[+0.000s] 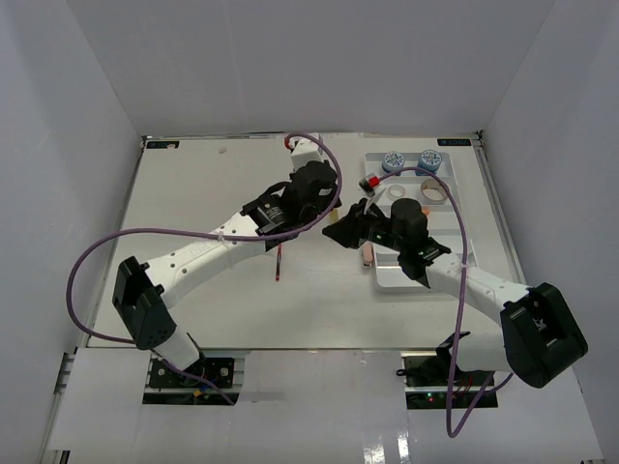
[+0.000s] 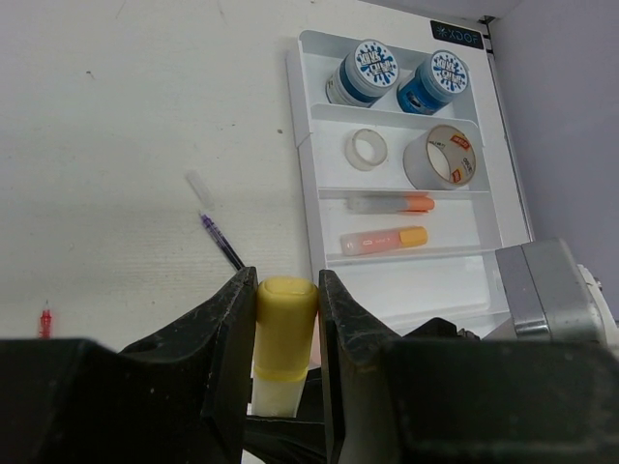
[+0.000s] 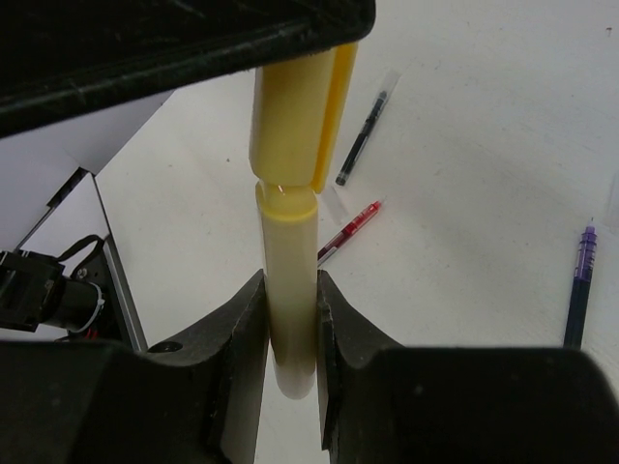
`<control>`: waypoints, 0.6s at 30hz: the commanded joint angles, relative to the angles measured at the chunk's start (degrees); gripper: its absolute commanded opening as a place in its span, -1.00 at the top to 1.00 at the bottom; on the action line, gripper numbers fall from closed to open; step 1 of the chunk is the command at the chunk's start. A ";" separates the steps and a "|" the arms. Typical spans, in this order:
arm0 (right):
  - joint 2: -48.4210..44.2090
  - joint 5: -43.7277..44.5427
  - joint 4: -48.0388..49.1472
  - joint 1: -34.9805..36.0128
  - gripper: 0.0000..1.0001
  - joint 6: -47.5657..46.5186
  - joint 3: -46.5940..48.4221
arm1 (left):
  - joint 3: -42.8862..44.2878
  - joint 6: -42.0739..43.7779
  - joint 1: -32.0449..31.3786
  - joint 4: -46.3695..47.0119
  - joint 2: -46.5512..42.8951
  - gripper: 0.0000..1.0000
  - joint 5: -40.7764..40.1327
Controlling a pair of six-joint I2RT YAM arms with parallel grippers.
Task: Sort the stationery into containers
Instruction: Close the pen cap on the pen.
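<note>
Stationery in hand: a yellow marker (image 2: 285, 324), gripped by both arms. The left jaws were closed on its cap and the right jaws were closed on its paler barrel, with the marker held above the worktop (image 2: 116, 145).

Right of the jaws stood the white tray (image 2: 302, 145), on the far right of the worktop. Its farthest compartment held two blue-white tubs (image 2: 363, 70). The next held a small clear tape roll (image 2: 368, 150) and a larger tape roll (image 2: 442, 157). The third compartment held two orange-capped markers (image 2: 385, 239), lying lengthwise.

Left of the tray a purple pen (image 2: 221, 242) lay on the worktop. A black pen (image 3: 363, 135) and a red pen (image 3: 348, 230) lay near each other, also on the worktop.
</note>
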 commanded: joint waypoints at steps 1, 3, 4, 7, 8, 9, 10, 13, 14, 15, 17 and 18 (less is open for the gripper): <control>-1.20 1.38 4.05 0.01 0.85 0.00 2.94 | -0.94 -0.61 -0.71 0.30 -4.32 1.00 -1.19; -1.29 1.64 4.66 0.01 0.85 0.44 3.03 | -1.38 -0.88 -0.97 0.22 -4.58 0.99 -1.36; -1.38 1.73 5.02 0.10 0.85 0.53 3.03 | -1.55 -1.05 -1.15 0.30 -4.76 0.98 -1.36; -1.55 2.08 6.16 0.10 0.85 1.14 2.94 | -2.52 -2.19 -1.67 0.30 -5.37 0.94 -1.62; -1.56 2.08 6.42 0.01 0.85 1.32 2.85 | -2.78 -2.46 -1.76 0.39 -5.55 0.92 -1.80; -1.64 2.08 6.51 0.10 0.85 1.41 2.85 | -3.40 -2.55 -2.02 0.48 -5.64 0.91 -1.80; -1.56 1.99 6.60 0.01 0.85 1.58 3.02 | -3.49 -2.46 -2.11 0.57 -5.72 0.89 -1.89; -1.64 1.73 7.13 0.01 0.85 1.67 2.94 | -4.10 -2.46 -2.55 0.39 -6.08 0.83 -2.15; -1.73 1.64 7.22 0.10 0.85 1.67 3.11 | -4.28 -2.29 -2.64 0.39 -6.08 0.81 -2.15; -1.73 1.29 7.22 0.01 0.85 1.50 3.11 | -4.37 -2.20 -2.82 0.30 -6.16 0.78 -2.24; -2.26 1.11 7.48 0.01 0.85 0.71 2.85 | -4.63 -2.11 -2.90 0.30 -6.51 0.74 -2.15; -2.43 1.20 7.48 0.01 0.85 0.45 2.59 | -4.81 -2.11 -2.99 0.39 -6.78 0.69 -1.72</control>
